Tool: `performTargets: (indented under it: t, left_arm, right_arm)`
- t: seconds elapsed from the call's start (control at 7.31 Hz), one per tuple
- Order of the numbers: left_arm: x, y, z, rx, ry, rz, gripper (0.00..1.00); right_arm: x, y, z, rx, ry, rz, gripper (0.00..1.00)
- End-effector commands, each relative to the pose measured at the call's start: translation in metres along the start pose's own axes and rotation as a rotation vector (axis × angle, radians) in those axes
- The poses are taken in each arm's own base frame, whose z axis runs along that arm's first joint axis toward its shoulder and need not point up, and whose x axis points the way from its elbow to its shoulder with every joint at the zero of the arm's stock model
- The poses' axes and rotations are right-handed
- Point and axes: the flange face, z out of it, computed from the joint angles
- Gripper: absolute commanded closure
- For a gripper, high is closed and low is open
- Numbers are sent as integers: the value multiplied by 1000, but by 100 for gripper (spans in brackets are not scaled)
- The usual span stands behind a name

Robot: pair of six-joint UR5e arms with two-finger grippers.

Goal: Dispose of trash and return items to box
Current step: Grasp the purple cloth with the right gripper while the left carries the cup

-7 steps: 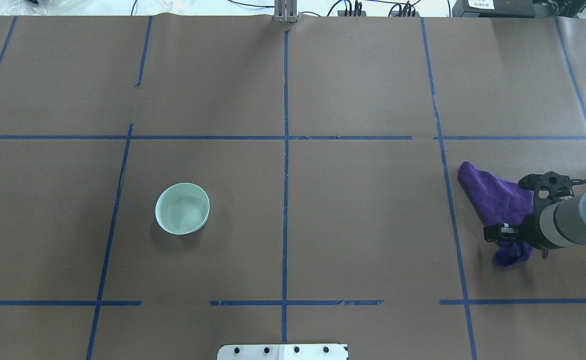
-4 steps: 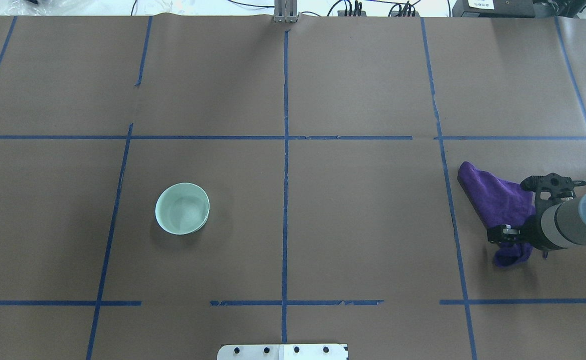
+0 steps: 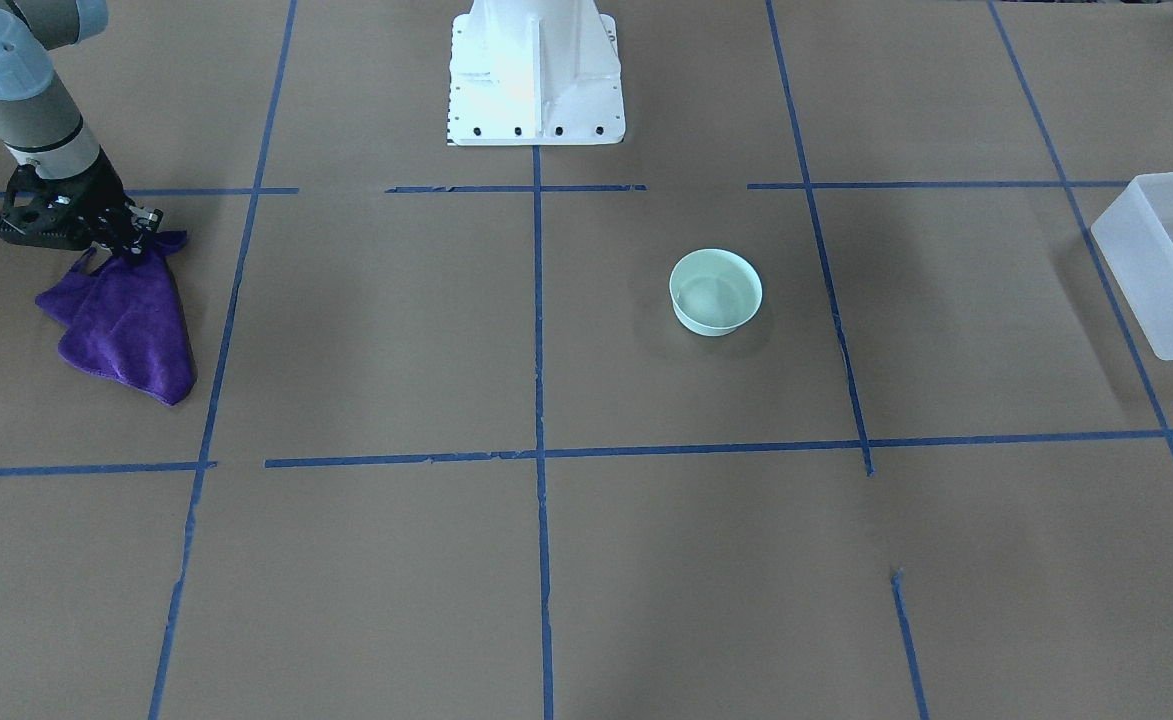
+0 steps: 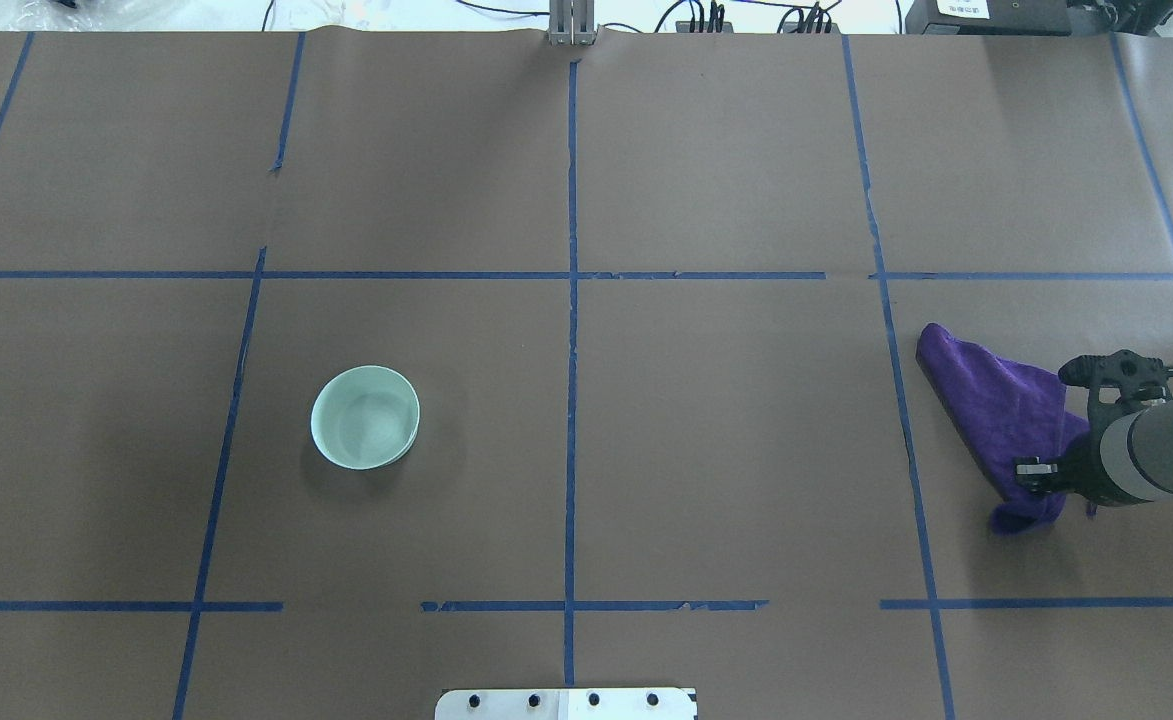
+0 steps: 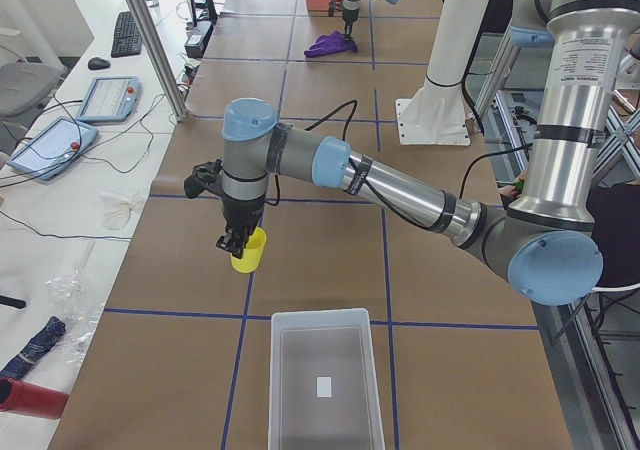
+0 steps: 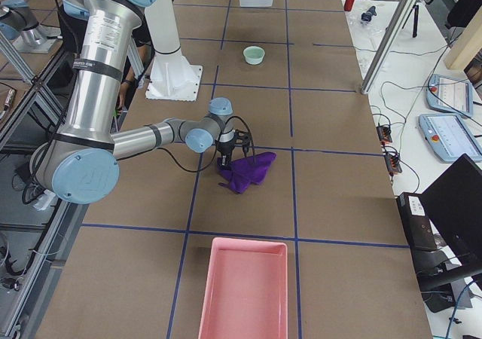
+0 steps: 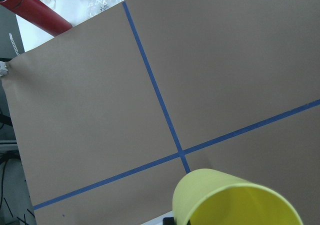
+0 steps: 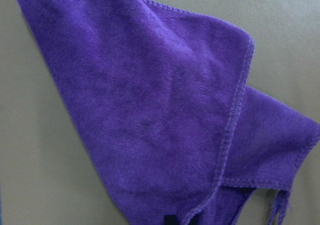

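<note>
Where the table ends on the robot's left, the box (image 5: 300,390) sits open. Just beyond it, the left gripper (image 5: 232,242) hangs with the yellow cup (image 5: 248,251) tilted at its tips. We read the fingers as pinched on its wall. Step in hand, we judge: returning the cup. Next it wants carrying over the box and lowering inside. Mid-table, the bowl (image 4: 365,416) stands alone. Farthest off, the right gripper (image 3: 134,240) nips the purple cloth (image 3: 131,320) by a corner.
</note>
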Motion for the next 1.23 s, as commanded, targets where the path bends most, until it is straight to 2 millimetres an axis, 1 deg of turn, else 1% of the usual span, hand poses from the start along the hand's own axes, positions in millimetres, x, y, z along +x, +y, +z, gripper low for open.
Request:
performTargets:
  t: [0.0, 0.14, 0.27, 0.41, 0.55, 0.68, 0.82, 0.96, 1.09]
  left_arm:
    - [-10, 15, 14, -35, -27, -17, 100]
    - [-13, 26, 22, -54, -22, -29, 100]
    - [-16, 46, 36, -82, -14, -45, 100]
    - [-20, 76, 53, -97, -9, -57, 100]
    - [-22, 105, 67, -106, -6, -69, 100]
    - [-24, 122, 77, -127, 0, -84, 100]
    - [-25, 144, 87, -157, 11, -106, 100]
    - [-31, 151, 100, -170, 19, -116, 100]
    - [-42, 168, 125, -161, 19, -110, 100]
  right_arm:
    - [1, -2, -7, 3, -9, 14, 100]
    - [6, -12, -30, 0, -40, 47, 100]
    - [13, -27, -61, -17, -106, 98, 100]
    - [19, -38, -89, -25, -166, 132, 100]
    - [24, -44, -115, -44, -229, 158, 100]
    - [28, -48, -139, -41, -277, 174, 100]
    - [30, -51, -162, -27, -319, 181, 100]
    - [34, -53, -183, -10, -352, 190, 100]
    - [36, -54, -210, 41, -383, 191, 100]
